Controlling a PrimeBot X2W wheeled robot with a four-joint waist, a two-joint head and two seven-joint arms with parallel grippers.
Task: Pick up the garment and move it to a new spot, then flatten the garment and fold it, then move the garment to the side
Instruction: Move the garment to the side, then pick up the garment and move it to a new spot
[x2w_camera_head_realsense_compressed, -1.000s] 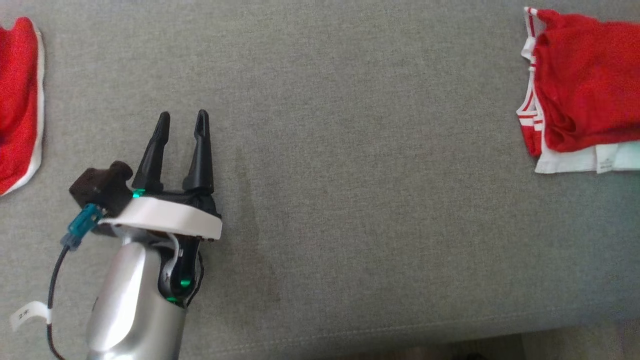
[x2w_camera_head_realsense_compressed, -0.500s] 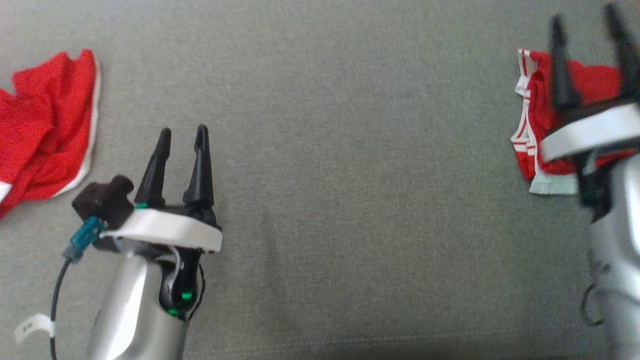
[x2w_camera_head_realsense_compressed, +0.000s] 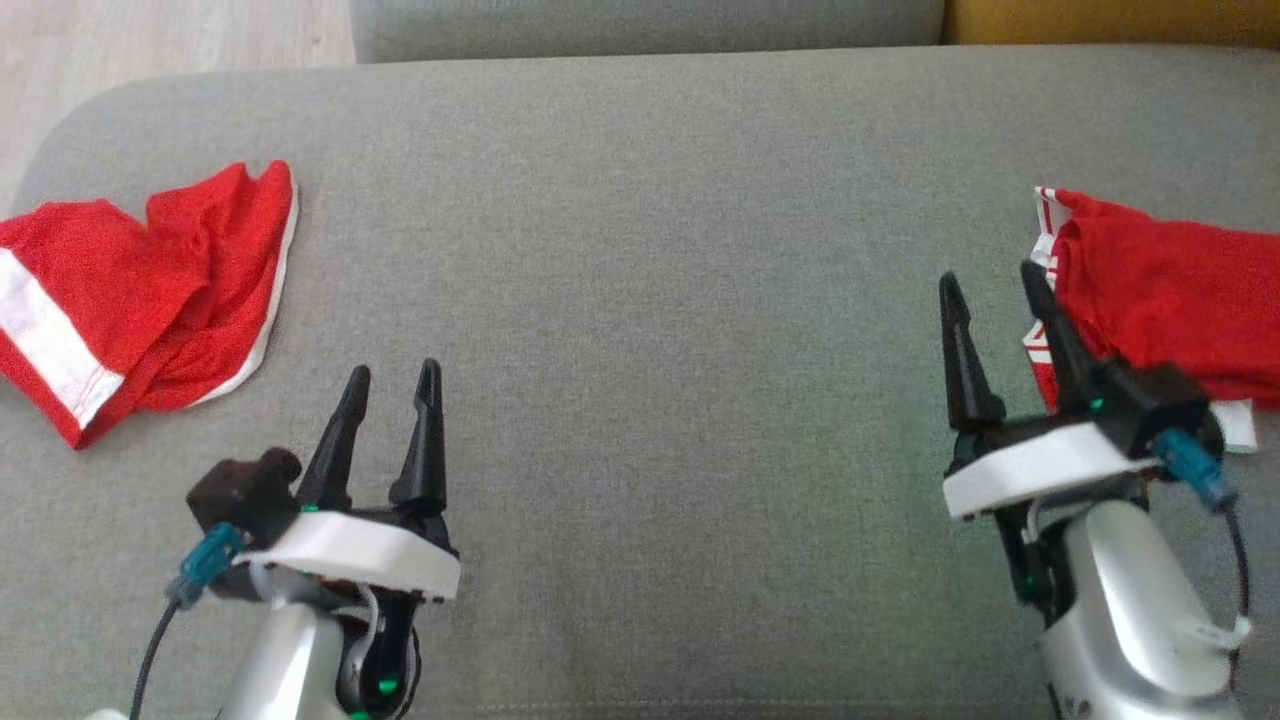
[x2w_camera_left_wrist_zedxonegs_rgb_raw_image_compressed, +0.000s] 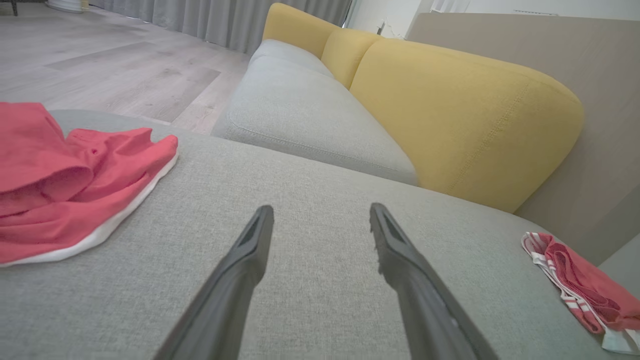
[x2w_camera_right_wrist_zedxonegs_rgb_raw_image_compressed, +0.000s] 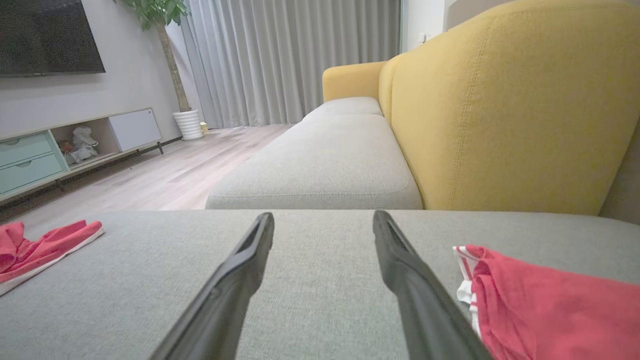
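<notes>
Right pincer (x2w_camera_head_realsense_compressed: 988, 275) (agape) touches nothing.

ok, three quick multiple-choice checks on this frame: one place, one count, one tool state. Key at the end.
1. Where does the crumpled red garment with white trim lie on the grey fabric cushion?
A. at its left end
B. in the middle
C. at its front edge

2. How many red garments lie on that cushion?
A. one
B. two
C. three

3. What state is the left tool in?
A. shut on cloth
B. open, holding nothing
C. shut, empty

Key:
1 A: the head view has it at the cushion's left end, ahead and left of the left tool.
2 B: the crumpled one, plus a folded red garment with white stripes beside the right tool.
3 B: its fingers stand apart over bare cushion.
</notes>
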